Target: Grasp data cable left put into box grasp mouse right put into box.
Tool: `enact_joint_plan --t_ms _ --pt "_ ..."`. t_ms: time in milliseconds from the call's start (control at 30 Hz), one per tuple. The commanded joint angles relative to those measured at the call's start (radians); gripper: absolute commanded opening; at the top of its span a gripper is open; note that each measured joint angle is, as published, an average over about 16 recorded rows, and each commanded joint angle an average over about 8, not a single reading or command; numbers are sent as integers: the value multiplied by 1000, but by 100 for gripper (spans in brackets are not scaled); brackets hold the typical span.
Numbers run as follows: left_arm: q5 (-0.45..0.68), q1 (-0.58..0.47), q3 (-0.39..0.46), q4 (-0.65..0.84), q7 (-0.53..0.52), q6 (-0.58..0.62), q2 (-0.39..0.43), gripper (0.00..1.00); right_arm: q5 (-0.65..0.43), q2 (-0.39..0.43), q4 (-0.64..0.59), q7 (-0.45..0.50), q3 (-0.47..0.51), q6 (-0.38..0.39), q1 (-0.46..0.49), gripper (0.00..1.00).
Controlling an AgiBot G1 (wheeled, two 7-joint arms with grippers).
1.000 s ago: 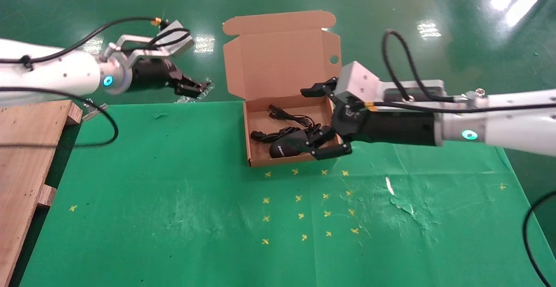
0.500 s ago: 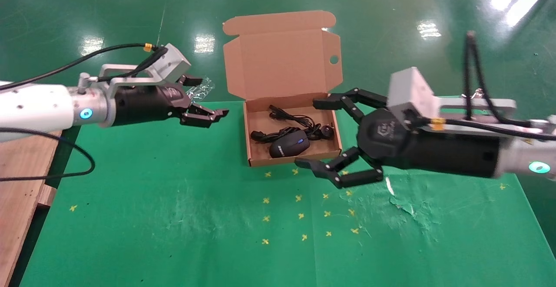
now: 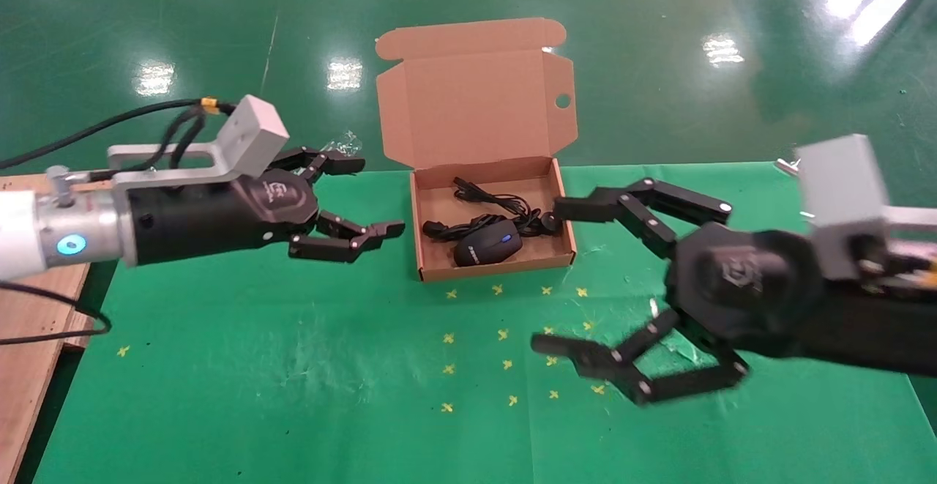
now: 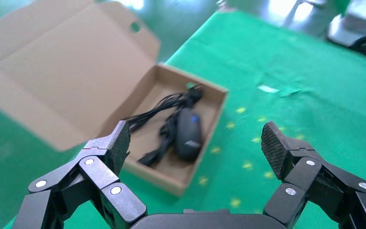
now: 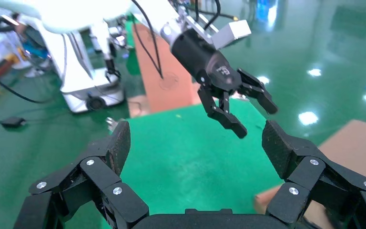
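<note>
The brown cardboard box [image 3: 494,270] stands open at the table's far middle, its lid [image 3: 476,103] upright. Inside lie the glossy black mouse [image 3: 487,244], blue wheel up, and the black data cable [image 3: 468,228] bunched behind and beside it. My left gripper [image 3: 381,197] hovers open just left of the box, holding nothing; its wrist view looks past the fingers at the mouse [image 4: 188,134], the cable [image 4: 164,133] and the box [image 4: 157,174]. My right gripper [image 3: 549,277] hangs open and empty to the near right of the box, above the yellow marks.
A wooden pallet [image 3: 29,308] lies along the table's left edge. Yellow cross marks [image 3: 505,363] and torn patches [image 3: 681,345] dot the green mat in front of the box. Crumpled clear plastic [image 3: 344,143] sits behind the left gripper. The right wrist view faces the left gripper [image 5: 236,102].
The right gripper has left the mouse in the box and drawn back toward the near right. The left gripper has come from beyond the table's far edge toward the box.
</note>
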Motion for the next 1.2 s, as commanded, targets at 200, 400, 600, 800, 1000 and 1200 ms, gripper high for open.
enact_joint_plan --t_ms 200,400,600,800,1000,1200 --pt "-160 70 -48 -74 41 86 -65 100 87 52 46 17 29 -34 -49 100" --pt "-297 130 -90 -138 76 159 -121 100 92 55 48 18 30 -36 -51 100" --pt "-433 190 -131 -201 111 232 -177 100 92 55 48 17 30 -36 -51 100" --pt "-545 238 -164 -253 139 292 -222 100 95 57 49 17 30 -37 -52 100" --pt "-588 256 -177 -271 146 313 -239 100 98 58 50 17 31 -37 -54 100" --pt "-569 249 -172 -263 143 303 -232 100 96 57 49 17 31 -37 -53 100"
